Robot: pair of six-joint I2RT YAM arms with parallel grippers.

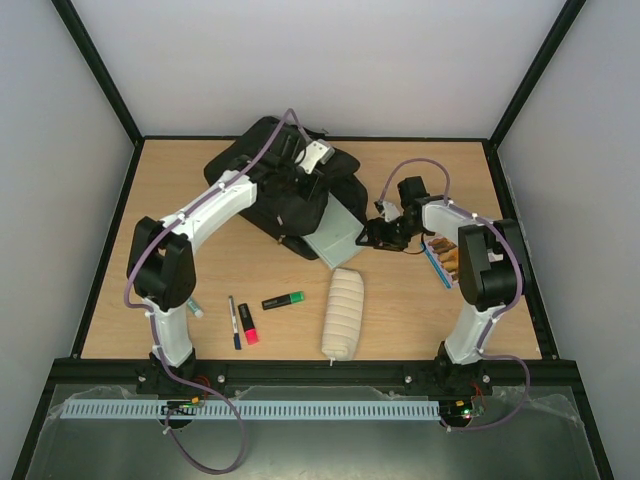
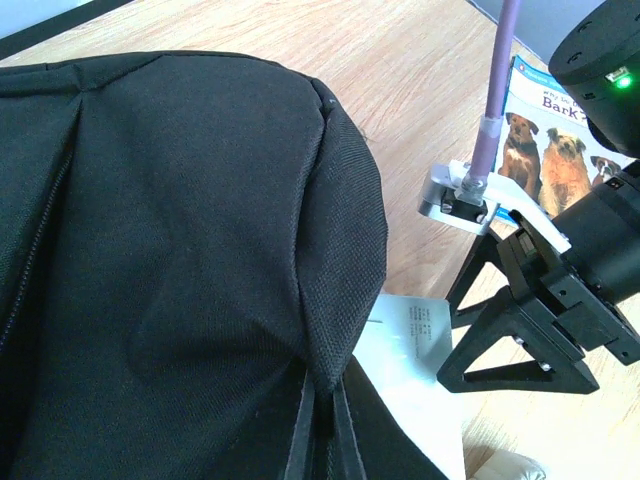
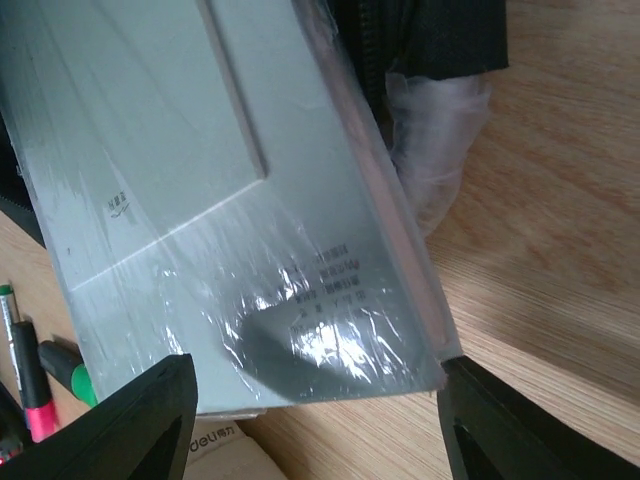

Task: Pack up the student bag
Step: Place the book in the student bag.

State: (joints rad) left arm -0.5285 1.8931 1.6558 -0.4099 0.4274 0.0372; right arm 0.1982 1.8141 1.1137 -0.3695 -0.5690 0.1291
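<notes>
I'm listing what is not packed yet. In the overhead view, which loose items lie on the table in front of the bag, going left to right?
small light-blue tube → black pen → pink highlighter → green highlighter → cream pencil case → dog book

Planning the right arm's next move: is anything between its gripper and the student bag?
Yes. A plastic-wrapped grey notebook lies between the right gripper and the student bag, its near end between the open jaws, its far end at the bag.
</notes>
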